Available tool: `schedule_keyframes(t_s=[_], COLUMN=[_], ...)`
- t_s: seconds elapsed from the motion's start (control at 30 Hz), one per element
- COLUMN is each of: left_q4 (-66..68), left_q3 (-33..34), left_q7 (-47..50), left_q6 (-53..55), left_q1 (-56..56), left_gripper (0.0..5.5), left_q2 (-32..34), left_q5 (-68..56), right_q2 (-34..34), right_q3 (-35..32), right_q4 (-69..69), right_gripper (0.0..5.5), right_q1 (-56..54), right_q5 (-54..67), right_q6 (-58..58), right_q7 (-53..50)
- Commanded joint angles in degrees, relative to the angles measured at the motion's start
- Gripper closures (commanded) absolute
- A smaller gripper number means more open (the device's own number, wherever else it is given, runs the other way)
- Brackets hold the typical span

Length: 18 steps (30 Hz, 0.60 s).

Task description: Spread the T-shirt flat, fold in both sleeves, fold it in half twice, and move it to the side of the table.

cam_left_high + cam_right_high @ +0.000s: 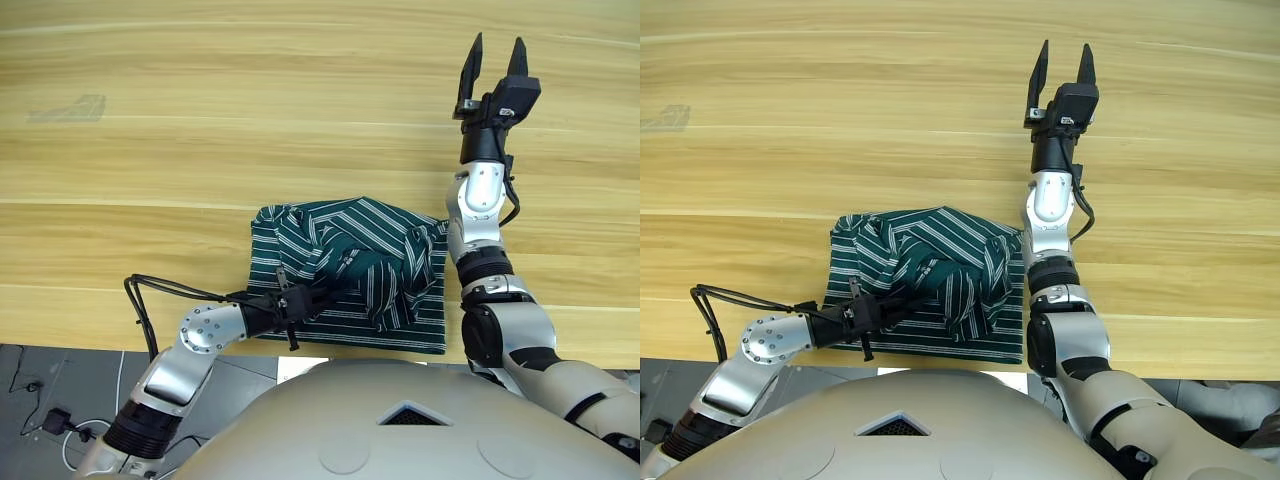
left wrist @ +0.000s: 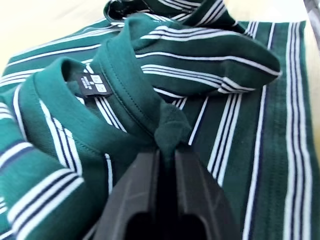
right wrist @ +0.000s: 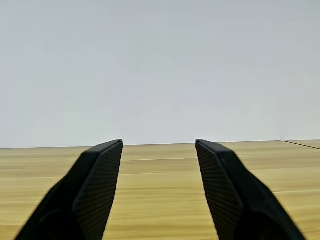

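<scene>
A dark green T-shirt (image 1: 350,275) with white stripes lies crumpled in a rough square near the table's front edge. Its collar with the label (image 2: 92,85) bunches up in the middle. My left gripper (image 1: 335,285) reaches in from the front left and is shut on a fold of the collar fabric (image 2: 170,132). My right gripper (image 1: 497,55) is raised well beyond the shirt's right side, pointing toward the far end of the table, its fingers (image 3: 100,185) open with nothing between them.
The wooden table (image 1: 200,130) stretches wide and bare beyond and to both sides of the shirt. Its front edge (image 1: 100,345) runs just below the shirt. A black cable (image 1: 150,290) loops near my left arm.
</scene>
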Motion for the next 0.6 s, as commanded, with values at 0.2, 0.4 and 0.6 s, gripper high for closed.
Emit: schedule_keyframes(t_s=[0.2,0.4,0.6], left_q4=[-1.8,3.8,4.1], left_q3=[5.8,5.8,5.8], left_q7=[1.6,3.2,3.4], left_q6=[2.0,3.3,3.5], left_q1=[-7.4,-14.5,-14.2], left_gripper=[5.44,5.44,5.44], left_q2=[-3.0,-7.4,-7.7], left_q5=[-4.9,-4.9,-4.4], right_q2=[-0.5,-1.1,-7.3], right_q3=[0.8,2.1,10.6], right_q4=[0.4,-9.3,-45.0], right_gripper=[2.78,2.78,2.78], right_q1=[-0.4,2.9,19.8], right_q5=[0.0,7.6,22.9], right_q6=[-0.3,4.6,36.4], right_q7=[2.7,14.3,27.9])
